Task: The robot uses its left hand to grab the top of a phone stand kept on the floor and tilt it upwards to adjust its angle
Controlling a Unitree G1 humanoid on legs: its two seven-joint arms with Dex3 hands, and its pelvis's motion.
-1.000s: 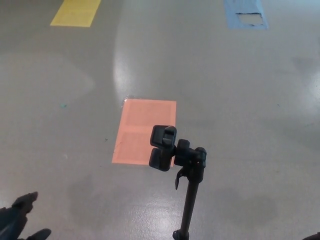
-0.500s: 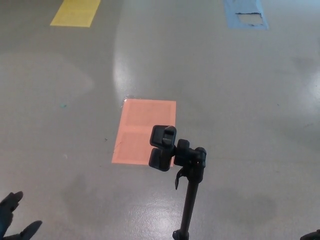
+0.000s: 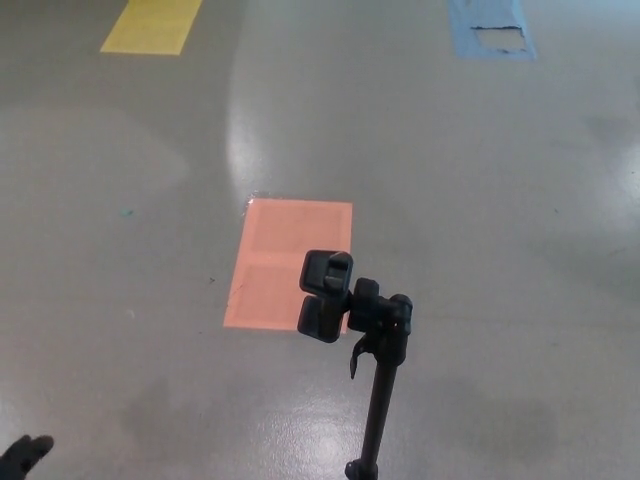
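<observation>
Only fingertips of the left hand (image 3: 24, 455) show, frame-cut, far from the phone stand (image 3: 352, 310).

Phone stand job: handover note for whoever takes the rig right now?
Left hand: only a tip shows at the bottom-left corner, low and well clear of the stand; open or shut can't be told.
Right hand: not in view.
Phone stand: upright on the grey floor, its clamp head over the near edge of the orange patch, untouched.
Done: nothing visible.
Left: bring the left hand to the clamp head, grip, tilt it up.
</observation>
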